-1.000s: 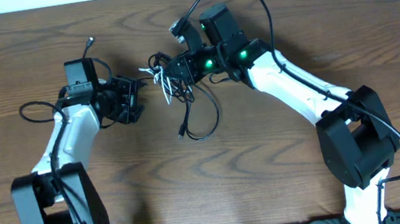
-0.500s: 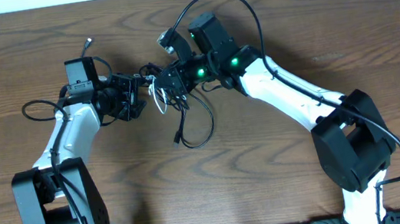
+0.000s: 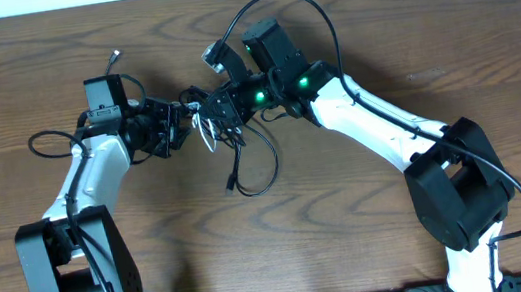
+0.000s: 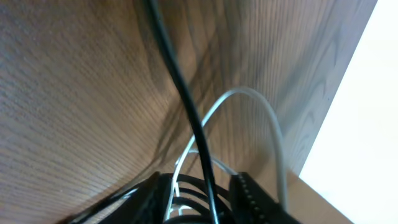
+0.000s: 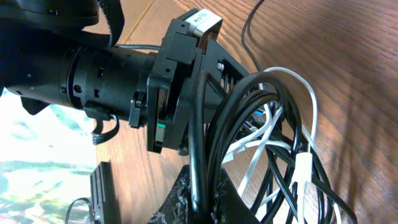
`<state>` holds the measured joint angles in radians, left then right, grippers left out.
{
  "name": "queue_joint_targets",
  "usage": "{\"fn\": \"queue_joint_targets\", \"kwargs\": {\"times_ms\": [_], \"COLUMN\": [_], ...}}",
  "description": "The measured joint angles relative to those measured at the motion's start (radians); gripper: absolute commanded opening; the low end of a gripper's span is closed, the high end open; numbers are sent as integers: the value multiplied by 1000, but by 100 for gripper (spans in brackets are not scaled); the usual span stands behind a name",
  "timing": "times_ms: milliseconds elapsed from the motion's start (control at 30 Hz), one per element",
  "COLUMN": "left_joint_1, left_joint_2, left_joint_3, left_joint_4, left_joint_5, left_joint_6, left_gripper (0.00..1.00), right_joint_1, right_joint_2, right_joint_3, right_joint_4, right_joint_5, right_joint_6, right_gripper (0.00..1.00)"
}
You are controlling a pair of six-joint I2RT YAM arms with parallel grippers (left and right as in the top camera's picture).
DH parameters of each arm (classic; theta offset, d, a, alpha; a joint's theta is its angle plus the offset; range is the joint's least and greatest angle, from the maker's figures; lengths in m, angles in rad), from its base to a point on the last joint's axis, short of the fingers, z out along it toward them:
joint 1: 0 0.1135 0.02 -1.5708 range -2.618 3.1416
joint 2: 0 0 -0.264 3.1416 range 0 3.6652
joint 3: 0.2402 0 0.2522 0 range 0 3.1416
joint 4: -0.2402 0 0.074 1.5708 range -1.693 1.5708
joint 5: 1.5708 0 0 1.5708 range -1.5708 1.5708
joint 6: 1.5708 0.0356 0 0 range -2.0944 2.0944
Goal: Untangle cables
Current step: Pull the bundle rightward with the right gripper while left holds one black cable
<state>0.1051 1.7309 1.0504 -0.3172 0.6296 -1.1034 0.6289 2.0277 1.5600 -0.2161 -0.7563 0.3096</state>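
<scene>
The cables point(image 3: 209, 124) are a tangle of black strands and one white strand hanging between my two grippers, with a loop point(image 3: 262, 171) trailing toward me to a plug end point(image 3: 232, 183). My right gripper point(image 3: 218, 106) is shut on several black strands point(image 5: 273, 124), pinched at its fingertips point(image 5: 208, 199). The white strand point(image 5: 308, 168) hangs loose beside them. My left gripper point(image 3: 180, 126) meets the tangle from the left. Its jaws point(image 4: 202, 202) stand on either side of a black strand point(image 4: 180, 87) and the white strand point(image 4: 261, 102). I cannot see whether they press on them.
The wooden table point(image 3: 403, 228) ends in a pale strip along the far edge. The arms' own thicker black wires point(image 3: 313, 8) arc over the right arm and loop out left of the left arm point(image 3: 43, 144). A small black lead end point(image 3: 116, 56) lies behind the left wrist.
The right arm has carried the tangle leftward up to the left gripper. The left jaws have narrowed around the strands. The trailing loop shifted left with it.
</scene>
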Motion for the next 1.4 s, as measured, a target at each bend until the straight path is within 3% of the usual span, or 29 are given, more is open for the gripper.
{"fn": "queue_joint_targets", "kwargs": {"times_ms": [167, 233, 400, 833, 1067, 1400], "left_joint_1": [0, 0, 0, 0, 38, 178], "left_joint_2": [0, 0, 0, 0, 1, 1], "left_joint_3": [0, 0, 0, 0, 0, 0], "left_joint_4": [-11, -13, -25, -33, -34, -86], "left_joint_5": [0, -3, -66, -114, -113, -113], "left_joint_6": [2, 4, 27, 135, 163, 192], "left_gripper": [19, 8, 8, 8, 8, 8], "right_joint_1": [0, 0, 0, 0, -8, -94], "right_joint_2": [0, 0, 0, 0, 0, -25], "right_joint_3": [0, 0, 0, 0, 0, 0], "right_joint_4": [0, -2, -90, -384, -454, -472], "right_joint_5": [-8, -7, 61, 534, 732, 804], "right_joint_6": [0, 0, -6, -36, -80, -91], "right_gripper": [1, 1, 1, 1, 1, 1]}}
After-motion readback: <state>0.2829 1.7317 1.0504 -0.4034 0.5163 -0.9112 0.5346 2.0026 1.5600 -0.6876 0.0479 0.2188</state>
